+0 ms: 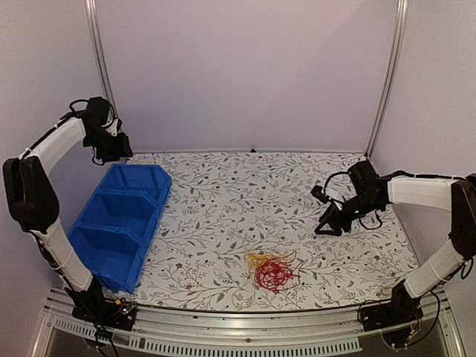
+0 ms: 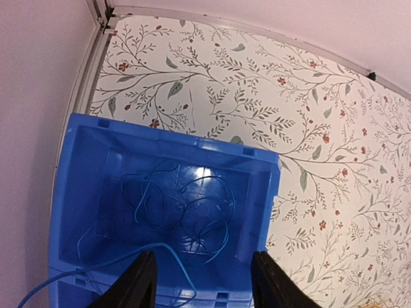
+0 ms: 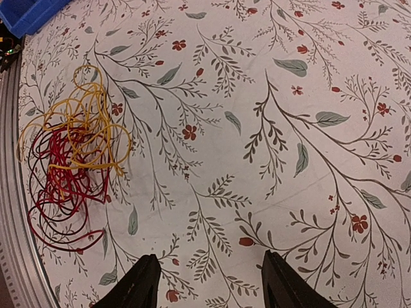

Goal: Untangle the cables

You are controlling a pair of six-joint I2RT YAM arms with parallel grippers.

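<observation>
Sorting looks part done: a blue cable [image 2: 173,212] lies loosely coiled in the far compartment of the bin [image 2: 173,140]. The left claw [image 2: 204,260] hangs above that compartment, jaws partly apart, gripping nothing visible. One blue strand runs off past a finger, its end cut from view; whether it touches is unclear. Red and yellow cables [image 3: 70,154] sit knotted on the worktop [image 3: 270,128], well right of the bin. The right claw [image 3: 210,260], farther right again, hovers open and empty. Next, it likely must pinch one colour and draw it free. The bin's other compartments look empty.
</observation>
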